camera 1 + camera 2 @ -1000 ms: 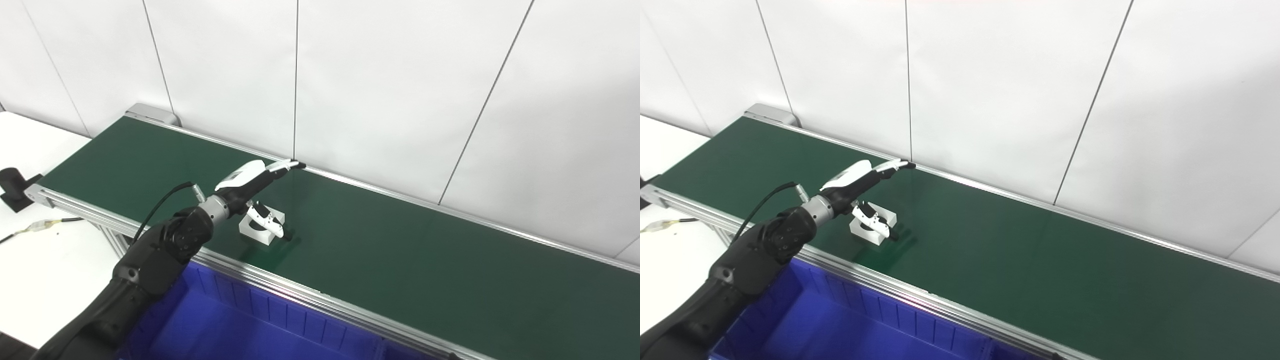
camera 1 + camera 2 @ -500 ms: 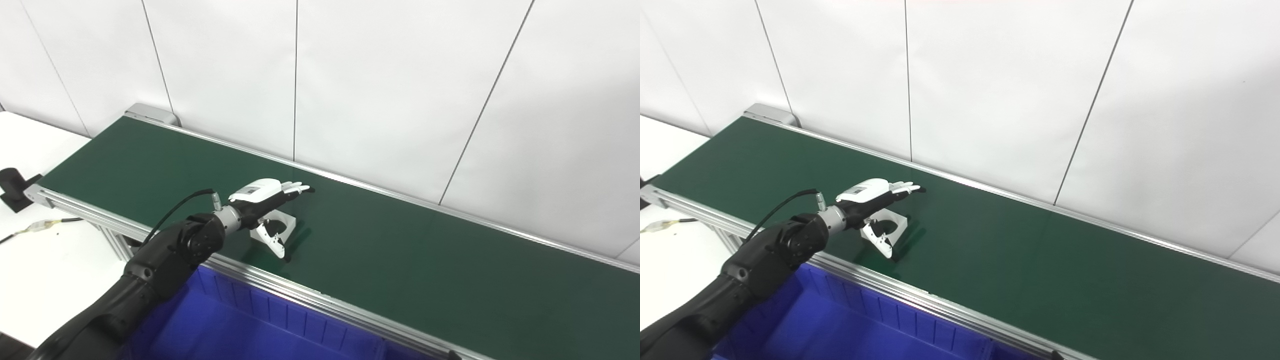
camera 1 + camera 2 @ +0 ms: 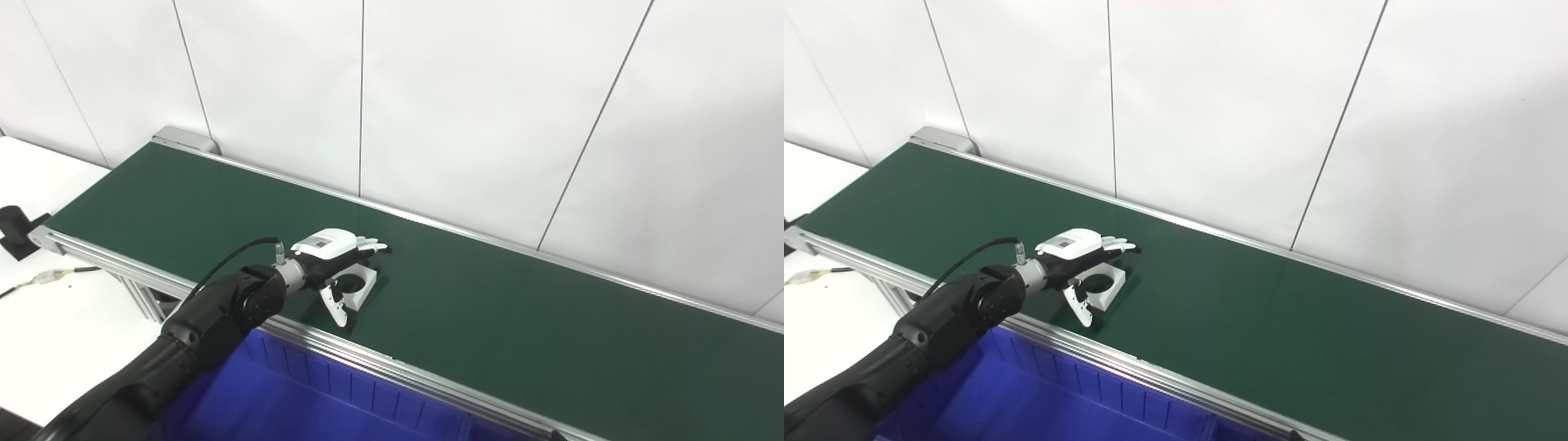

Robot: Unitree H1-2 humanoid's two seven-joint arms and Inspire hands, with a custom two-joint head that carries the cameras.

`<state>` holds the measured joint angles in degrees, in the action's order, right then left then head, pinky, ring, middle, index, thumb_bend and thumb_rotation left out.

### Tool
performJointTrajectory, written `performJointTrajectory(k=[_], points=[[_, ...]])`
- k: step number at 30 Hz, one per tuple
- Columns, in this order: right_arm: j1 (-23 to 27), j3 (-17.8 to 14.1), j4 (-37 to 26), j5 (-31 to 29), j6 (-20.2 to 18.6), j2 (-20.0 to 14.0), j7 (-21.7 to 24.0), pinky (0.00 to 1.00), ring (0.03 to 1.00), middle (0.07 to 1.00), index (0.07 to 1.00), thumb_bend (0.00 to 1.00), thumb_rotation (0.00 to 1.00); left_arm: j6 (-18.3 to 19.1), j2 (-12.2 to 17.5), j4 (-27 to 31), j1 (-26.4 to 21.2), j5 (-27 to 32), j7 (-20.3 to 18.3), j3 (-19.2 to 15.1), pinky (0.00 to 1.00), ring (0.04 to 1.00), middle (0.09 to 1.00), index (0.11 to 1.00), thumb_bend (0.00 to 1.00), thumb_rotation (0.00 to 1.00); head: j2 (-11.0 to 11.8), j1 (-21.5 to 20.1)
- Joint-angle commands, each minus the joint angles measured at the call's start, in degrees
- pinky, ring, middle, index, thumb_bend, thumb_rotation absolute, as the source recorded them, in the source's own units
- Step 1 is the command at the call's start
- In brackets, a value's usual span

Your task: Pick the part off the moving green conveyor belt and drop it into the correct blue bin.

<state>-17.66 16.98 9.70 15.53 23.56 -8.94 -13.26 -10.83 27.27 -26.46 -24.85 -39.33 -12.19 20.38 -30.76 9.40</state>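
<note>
left hand (image 3: 334, 254) low over part (image 3: 357, 288), centre-left of frame, fingers spread, thumb hanging by near edge, nothing clamped. part on belt (image 3: 520, 318). risk: belt carries part past thumb, pinch clips corner, skids away from bin (image 3: 294, 398).

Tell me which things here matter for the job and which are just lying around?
Job: white part, green belt, blue bin, left robot hand open over the part.

Lying about: black block and cable on the white table.
</note>
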Motion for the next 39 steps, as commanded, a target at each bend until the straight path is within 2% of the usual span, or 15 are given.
performJointTrajectory(k=[1,3,4,5,7,10,11,12,14,16,18,20,24,30,39], points=[[-0.1,0.0,-1.8,0.1,3.3,-0.3,-1.1,0.84,0.899,0.919,0.933,0.87,0.51,0.4,1.3,1.3,-2.0,-1.2,2.1,-0.5,0.94,0.931,0.940,0.906,0.74,0.00,-0.2,0.1],[-0.2,-0.1,-1.9,0.4,3.3,-0.4,-1.0,0.84,0.898,0.920,0.936,0.87,0.53,0.9,1.2,1.4,-1.9,-2.0,3.1,-0.6,0.86,0.872,0.899,0.864,0.65,0.00,-0.2,0.1],[-0.3,-0.3,-2.0,0.1,3.3,-0.3,-0.7,0.84,0.899,0.920,0.936,0.87,0.53,1.7,1.1,1.7,-1.8,-2.5,3.3,-0.6,0.85,0.869,0.897,0.861,0.64,0.00,-0.2,0.1],[-0.4,-0.4,-2.0,-0.1,3.3,-0.3,-0.4,0.84,0.901,0.921,0.937,0.88,0.52,2.3,1.0,2.0,-1.8,-2.9,3.5,-0.6,0.77,0.809,0.876,0.838,0.62,0.00,-0.2,0.1],[-0.4,-0.4,-2.1,-0.7,3.3,-0.2,-0.2,0.85,0.905,0.923,0.939,0.88,0.52,3.3,0.7,2.3,-1.8,-3.6,3.6,-0.7,0.70,0.770,0.859,0.814,0.60,0.00,-0.2,0.3],[-0.5,-0.4,-2.0,-0.8,3.3,-0.1,-0.2,0.85,0.907,0.925,0.941,0.88,0.51,3.4,0.4,1.8,-1.8,-2.9,3.9,-1.1,0.64,0.728,0.833,0.793,0.58,0.00,-0.2,0.2],[-0.5,-0.5,-2.1,-0.4,3.3,-0.1,-0.3,0.85,0.905,0.925,0.942,0.87,0.52,3.5,0.0,1.6,-1.7,-2.1,4.0,-1.6,0.52,0.582,0.769,0.748,0.51,0.00,-0.3,0.2],[-0.5,-0.6,-2.1,-0.2,3.3,-0.1,-0.3,0.85,0.905,0.925,0.942,0.87,0.52,4.0,-0.3,1.6,-1.6,-1.6,4.2,-2.0,0.50,0.560,0.761,0.742,0.51,0.00,-0.3,0.2],[-0.5,-0.7,-2.1,0.1,3.3,-0.1,-0.4,0.85,0.902,0.920,0.941,0.87,0.53,5.1,-0.8,1.8,-1.5,-1.6,4.5,-2.7,0.45,0.485,0.700,0.665,0.47,0.00,-0.3,0.2],[-0.5,-0.6,-2.1,0.1,3.3,-0.1,-0.5,0.85,0.902,0.919,0.941,0.87,0.54,5.9,-1.3,1.8,-1.3,-1.4,5.1,-3.3,0.43,0.469,0.682,0.641,0.47,0.00,-0.3,0.3],[-0.4,-0.4,-2.0,-0.1,3.4,-0.3,-0.7,0.84,0.902,0.920,0.939,0.86,0.54,6.5,-1.8,1.5,-1.2,-1.1,5.9,-3.8,0.40,0.425,0.541,0.529,0.49,0.00,-0.3,0.2],[-0.4,-0.4,-2.0,0.0,3.4,-0.3,-0.8,0.84,0.898,0.918,0.937,0.86,0.54,6.8,-2.1,1.4,-1.1,-1.3,6.9,-4.0,0.35,0.411,0.505,0.511,0.50,0.00,-0.3,0.2],[-0.3,-0.4,-2.1,-0.4,3.4,-0.3,-0.6,0.84,0.899,0.920,0.938,0.86,0.53,6.0,-2.6,0.7,-0.9,-0.7,9.2,-4.4,0.30,0.395,0.489,0.506,0.50,0.00,-0.4,0.2],[-0.2,-0.1,-1.9,-0.9,3.3,-0.4,-0.8,0.85,0.901,0.918,0.936,0.85,0.51,6.3,-2.8,1.3,-0.6,0.1,9.4,-4.6,0.27,0.376,0.476,0.515,0.50,0.00,-0.3,0.2],[-0.4,-1.0,-2.3,0.1,3.3,0.1,-0.3,0.83,0.894,0.913,0.935,0.86,0.53,1.3,-2.5,3.3,1.3,3.8,13.1,-6.7,0.33,0.383,0.468,0.522,0.50,0.00,-0.9,-0.6]])
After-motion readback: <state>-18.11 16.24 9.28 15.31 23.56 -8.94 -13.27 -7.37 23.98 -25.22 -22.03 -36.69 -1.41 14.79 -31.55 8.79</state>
